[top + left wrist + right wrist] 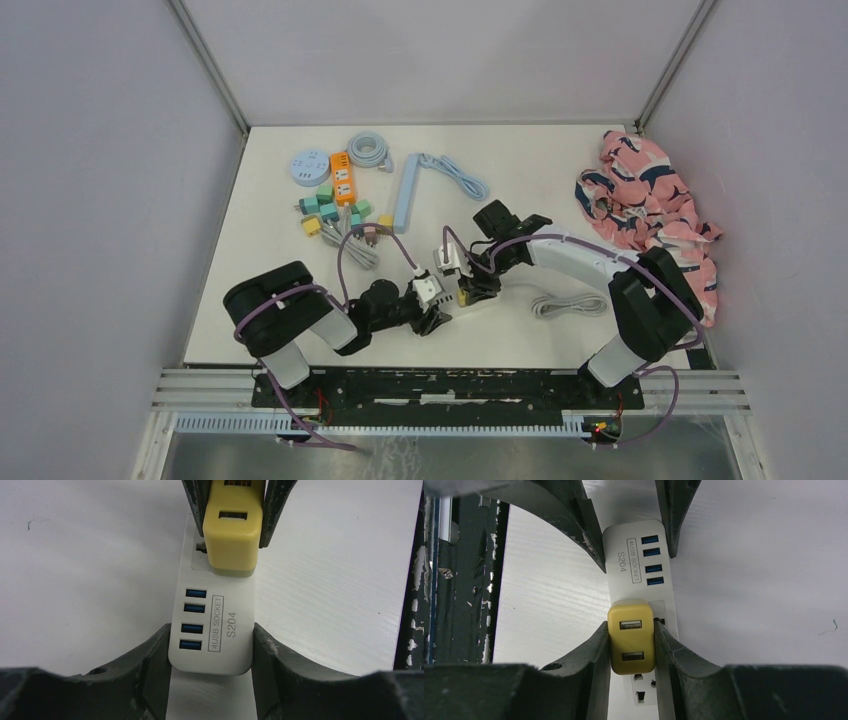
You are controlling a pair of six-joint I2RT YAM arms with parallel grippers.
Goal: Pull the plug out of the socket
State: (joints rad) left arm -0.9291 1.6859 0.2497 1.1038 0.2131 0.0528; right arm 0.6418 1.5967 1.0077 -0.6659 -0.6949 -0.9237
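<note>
Yellow cube-shaped plastic plug [631, 630] stands in white plastic USB socket strip [220, 630], mid tabletop near its near edge. Right gripper [631, 647] pinches the plug; left gripper [210, 647] clamps the strip's end.

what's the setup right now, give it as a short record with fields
left gripper: shut on the power strip, at its USB end
right gripper: shut on the yellow plug, a finger on each side
plug state: looks seated in the strip, not yet pulled
strip: white, lying flat on the table, four blue USB ports
elsewhere: loose adapters far left, pink cloth far right, grey cable near the right arm
</note>
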